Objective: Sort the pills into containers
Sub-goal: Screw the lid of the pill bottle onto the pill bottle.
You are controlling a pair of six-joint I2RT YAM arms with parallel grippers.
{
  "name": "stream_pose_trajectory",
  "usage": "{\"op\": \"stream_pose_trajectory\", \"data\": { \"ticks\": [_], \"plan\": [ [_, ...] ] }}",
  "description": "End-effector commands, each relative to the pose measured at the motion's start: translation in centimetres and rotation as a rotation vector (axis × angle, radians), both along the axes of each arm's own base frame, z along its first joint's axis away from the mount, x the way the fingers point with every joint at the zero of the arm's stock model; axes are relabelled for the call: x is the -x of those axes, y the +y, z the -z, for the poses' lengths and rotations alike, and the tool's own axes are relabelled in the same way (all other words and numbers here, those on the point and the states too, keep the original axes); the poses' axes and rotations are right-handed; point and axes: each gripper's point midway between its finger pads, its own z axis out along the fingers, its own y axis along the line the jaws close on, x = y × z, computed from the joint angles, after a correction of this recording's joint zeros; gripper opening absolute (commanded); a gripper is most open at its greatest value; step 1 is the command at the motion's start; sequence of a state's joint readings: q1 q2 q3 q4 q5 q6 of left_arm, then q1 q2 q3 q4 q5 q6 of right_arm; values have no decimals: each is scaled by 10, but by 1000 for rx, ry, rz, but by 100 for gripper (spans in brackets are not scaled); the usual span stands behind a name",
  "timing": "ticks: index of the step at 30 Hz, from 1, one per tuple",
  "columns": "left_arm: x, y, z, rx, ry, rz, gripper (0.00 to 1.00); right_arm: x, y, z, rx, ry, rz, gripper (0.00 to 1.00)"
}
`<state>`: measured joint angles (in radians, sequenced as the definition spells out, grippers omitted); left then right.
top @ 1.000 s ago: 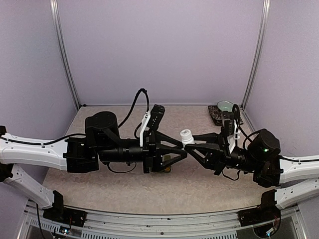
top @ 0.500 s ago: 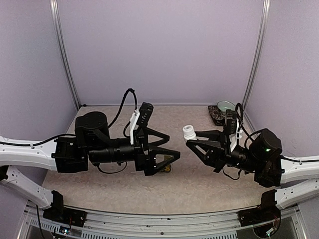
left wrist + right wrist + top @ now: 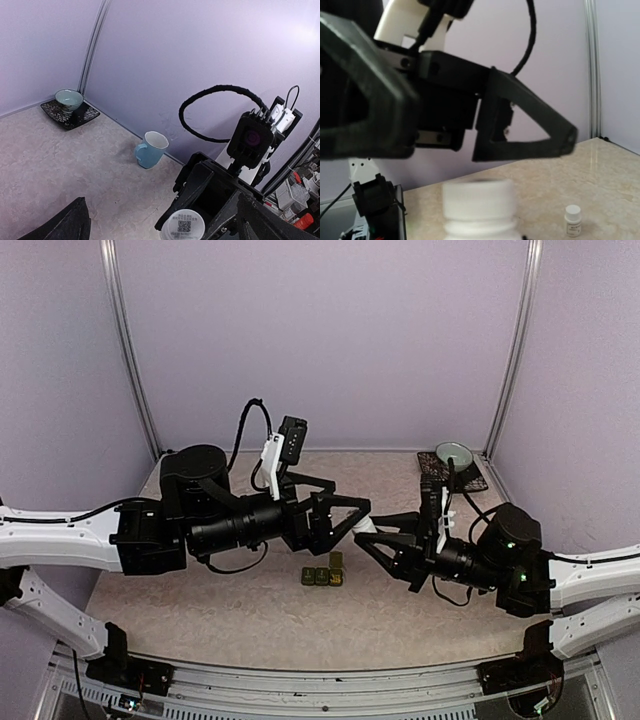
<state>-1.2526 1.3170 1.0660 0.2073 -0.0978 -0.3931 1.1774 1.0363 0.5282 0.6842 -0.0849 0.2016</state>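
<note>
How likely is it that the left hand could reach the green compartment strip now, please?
Probably yes: the left hand hangs open and empty high above the green compartment strip, which lies uncovered; the right hand's white bottle crowds it.

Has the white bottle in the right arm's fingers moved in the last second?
Yes. The white bottle has shifted slightly left and down in the overhead view, farther from the bowl in the back right corner.

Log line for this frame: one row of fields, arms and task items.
left gripper: open, at bottle cap | right gripper: shut on pill bottle, cap on | containers: on table, untouched
</note>
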Motion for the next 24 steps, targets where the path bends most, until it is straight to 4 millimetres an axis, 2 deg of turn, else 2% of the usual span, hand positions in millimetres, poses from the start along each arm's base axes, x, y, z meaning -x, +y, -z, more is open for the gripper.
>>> {"op": "stream_pose_trajectory", "data": {
  "ticks": [1,10,24],
  "plan": [
    [-10,-7,-3,-7,-6,-38,99,2,0,-20,-44,-24,-4,0],
    [-18,-10,5,-23,1,-63,99,7,-1,-25,-61,-29,-22,0],
    [-16,-2,12,-13,19,-53,99,9,-11,-34,-108,-42,-11,0]
  ]
}}
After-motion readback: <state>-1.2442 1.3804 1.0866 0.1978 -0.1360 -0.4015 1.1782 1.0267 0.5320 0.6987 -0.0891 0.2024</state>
